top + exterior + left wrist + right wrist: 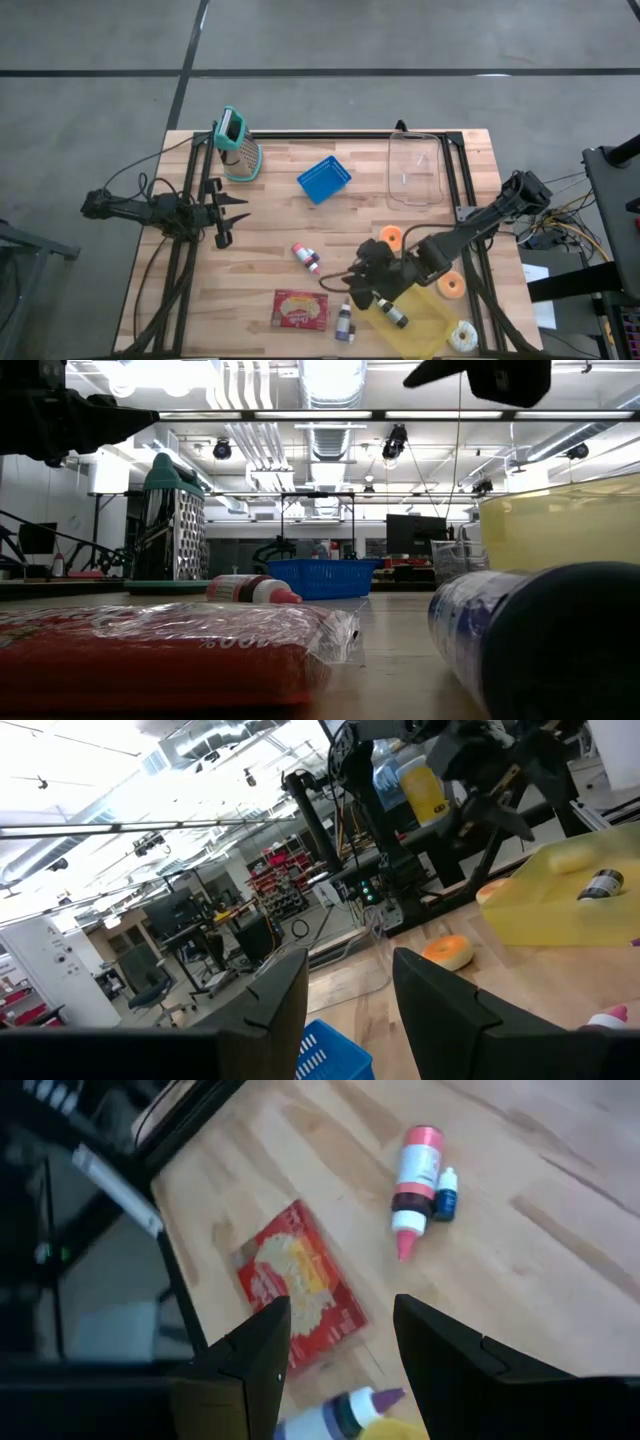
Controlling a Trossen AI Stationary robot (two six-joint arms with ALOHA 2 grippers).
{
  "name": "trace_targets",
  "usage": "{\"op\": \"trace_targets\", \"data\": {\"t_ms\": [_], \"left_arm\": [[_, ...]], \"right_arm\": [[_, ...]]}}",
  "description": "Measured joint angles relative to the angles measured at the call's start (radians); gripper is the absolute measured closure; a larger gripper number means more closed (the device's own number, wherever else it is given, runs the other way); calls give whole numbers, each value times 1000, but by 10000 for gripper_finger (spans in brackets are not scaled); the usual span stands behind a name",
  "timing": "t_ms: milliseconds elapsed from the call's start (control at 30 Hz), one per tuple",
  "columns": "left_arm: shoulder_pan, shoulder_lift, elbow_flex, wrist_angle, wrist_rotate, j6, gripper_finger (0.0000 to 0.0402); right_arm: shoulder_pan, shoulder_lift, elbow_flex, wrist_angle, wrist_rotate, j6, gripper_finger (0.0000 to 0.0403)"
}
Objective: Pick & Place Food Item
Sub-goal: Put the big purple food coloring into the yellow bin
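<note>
A red food packet [301,310] lies flat on the table near its front edge; it also shows in the right wrist view [300,1285]. My right gripper [338,284] is open and empty above the table, just to the far right of the packet, its fingers pointing toward the table's left. A red-and-white bottle [306,257] lies on its side beyond it, and a purple bottle [344,322] lies beside the packet. Two orange doughnuts [391,237] [452,286] and a white doughnut [463,337] lie at the right. My left gripper [235,210] waits open at the table's left.
A yellow bin holds a small dark bottle [393,315]. A teal-framed grater [238,145], a blue basket [323,180] and a clear container [415,170] stand along the far side. A small blue bottle [446,1192] lies by the red-and-white one.
</note>
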Motion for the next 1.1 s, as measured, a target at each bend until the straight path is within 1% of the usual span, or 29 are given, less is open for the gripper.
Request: {"op": "trace_targets", "data": {"t_ms": [67, 167, 367, 533, 700, 867, 1000, 1100], "left_arm": [[0, 0, 0, 0, 0, 0, 250], [0, 0, 0, 0, 0, 0, 250], [0, 0, 0, 0, 0, 0, 250], [0, 0, 0, 0, 0, 0, 250], [0, 0, 0, 0, 0, 0, 250], [0, 0, 0, 0, 0, 0, 250], [0, 0, 0, -2, 0, 0, 250], [0, 0, 0, -3, 0, 0, 250]], "right_arm": [[-1, 12, 0, -1, -4, 54, 227], [1, 26, 0, 7, -22, 92, 227], [0, 26, 0, 14, -17, 99, 227], [1, 26, 0, 54, -17, 80, 227], [7, 26, 0, 62, -17, 107, 227], [27, 67, 2, 142, -24, 119, 227], [58, 111, 2, 200, -23, 202, 227], [82, 159, 39, 213, -23, 242, 227]]}}
